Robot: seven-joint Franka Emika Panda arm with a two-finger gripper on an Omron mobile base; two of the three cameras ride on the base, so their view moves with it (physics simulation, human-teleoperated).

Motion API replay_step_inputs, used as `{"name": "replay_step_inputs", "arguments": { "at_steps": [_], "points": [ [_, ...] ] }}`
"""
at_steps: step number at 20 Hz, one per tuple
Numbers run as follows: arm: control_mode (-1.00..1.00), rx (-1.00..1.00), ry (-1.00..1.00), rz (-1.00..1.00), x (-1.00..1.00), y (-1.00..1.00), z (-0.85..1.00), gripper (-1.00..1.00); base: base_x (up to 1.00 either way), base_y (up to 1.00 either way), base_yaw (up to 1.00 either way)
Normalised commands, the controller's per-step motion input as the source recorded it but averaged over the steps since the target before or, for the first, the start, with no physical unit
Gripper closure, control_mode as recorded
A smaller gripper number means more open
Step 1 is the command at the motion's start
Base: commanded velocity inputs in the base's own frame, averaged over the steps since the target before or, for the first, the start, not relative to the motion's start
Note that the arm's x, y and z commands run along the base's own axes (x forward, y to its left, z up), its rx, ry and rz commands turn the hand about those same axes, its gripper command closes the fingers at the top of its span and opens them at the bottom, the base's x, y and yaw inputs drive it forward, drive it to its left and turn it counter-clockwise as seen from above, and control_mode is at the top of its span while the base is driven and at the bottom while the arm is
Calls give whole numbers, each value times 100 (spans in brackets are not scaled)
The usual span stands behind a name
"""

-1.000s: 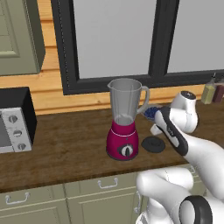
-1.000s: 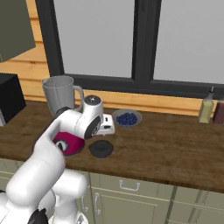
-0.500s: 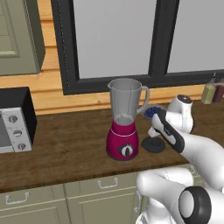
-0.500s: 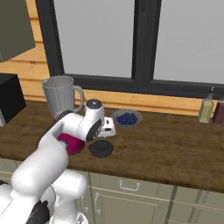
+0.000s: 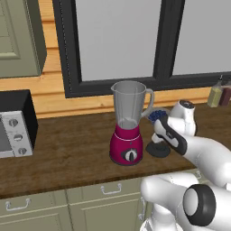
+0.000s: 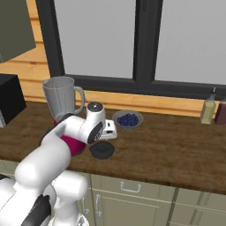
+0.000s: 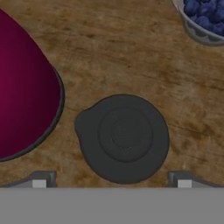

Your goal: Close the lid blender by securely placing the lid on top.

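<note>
1. Here the gripper (image 7: 111, 180) hangs above the counter (image 7: 131, 57) with its two fingertips (image 7: 40, 179) spread wide apart, nothing between them.
2. In the hand view, the lid (image 7: 123, 138) lies flat on the wood straight ahead of the gripper, centred between the two tips and not touched by either; it is a dark round disc with a raised middle and a small tab on the edge nearest the blender.
3. The blender (image 7: 24, 94) stands just beside the lid, off to the left of the gripper in the hand view, its magenta base close to the lid's tab with a narrow strip of wood between them.
4. From the left base view the blender (image 5: 128, 124) stands upright, its grey jar open at the top, a black dial on the front of the base; the lid (image 5: 158, 149) lies at its foot under the robot's hand.
5. From the right base view the lid (image 6: 102, 150) lies just below the hand, and the blender (image 6: 64, 110) rises behind the arm.
6. A bowl of blue berries (image 7: 203, 17) sits beyond the lid, toward the upper right of the hand view, well clear of the gripper; in the right base view the bowl (image 6: 128, 119) stands just past the hand.
7. A microwave (image 5: 16, 124) stands far off to the blender's other side, and two bottles (image 6: 208, 110) stand by the window well away from the gripper.
</note>
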Motion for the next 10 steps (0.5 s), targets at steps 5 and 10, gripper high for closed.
{"name": "replay_step_inputs", "arguments": {
  "at_steps": [5,10],
  "points": [
    [-100,-3,0,0,2,-2,-17,-100,0,0,0],
    [-100,0,0,0,4,0,-17,-100,0,0,0]
  ]
}}
